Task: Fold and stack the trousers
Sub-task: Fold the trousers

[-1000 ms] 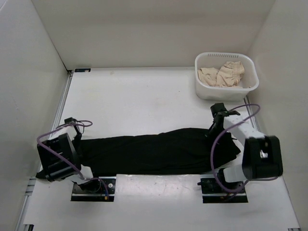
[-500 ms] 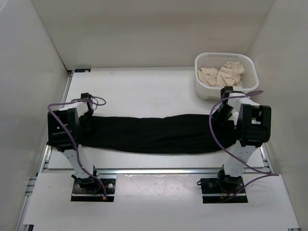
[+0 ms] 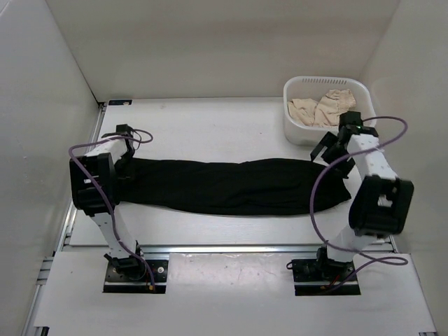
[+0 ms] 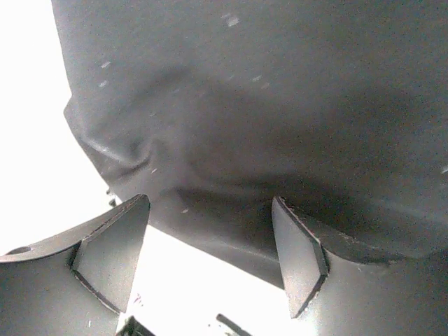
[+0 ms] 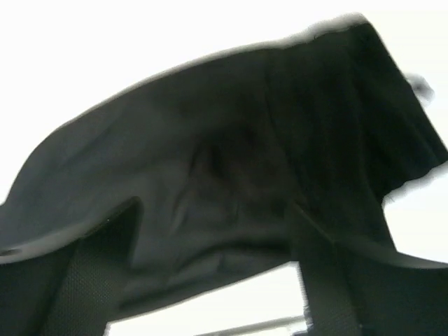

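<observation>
The trousers (image 3: 224, 185) lie stretched in one long dark band across the middle of the table (image 3: 210, 133), running from near its left edge to near its right edge. The left end effector (image 3: 126, 159) sits at the band's left end, with its fingers (image 4: 112, 252) spread and nothing between them. The right end effector (image 3: 330, 157) hangs over the right end, likewise spread and holding nothing. A white basket (image 3: 308, 136) with beige cloth (image 3: 322, 108) stands in the far right corner.
</observation>
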